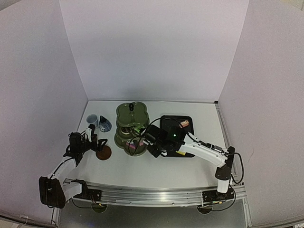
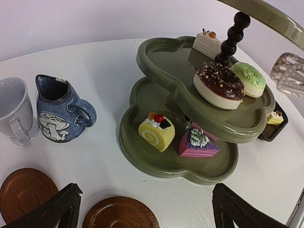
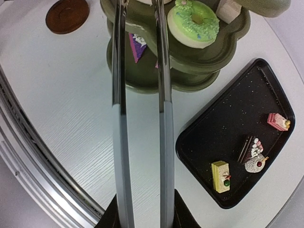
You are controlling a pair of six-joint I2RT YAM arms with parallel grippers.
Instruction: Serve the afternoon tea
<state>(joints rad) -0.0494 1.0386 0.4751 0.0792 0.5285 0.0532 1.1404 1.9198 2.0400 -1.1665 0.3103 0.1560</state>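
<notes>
Top: olive stand [image 1: 132,128] mid-table, black tray [image 1: 176,135] just right of it, pretty bare tabletop [image 1: 156,166] up front. Left wrist: left gripper [image 2: 147,192] spread wide by two saucers [image 2: 121,213], stand rim near. Right wrist: right gripper [image 3: 142,213] pinching tongs [image 3: 121,118], tips over the stand's edge.

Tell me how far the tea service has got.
Done: at least five cakes sit on the stand, among them the green doughnut and yellow roll. In hand: the right pincer grips the tongs, pointed at the stand; the left pincer hangs open over the saucers. Left: four cakes lie on the black tray; cup and pot stand beside bare saucers.
</notes>
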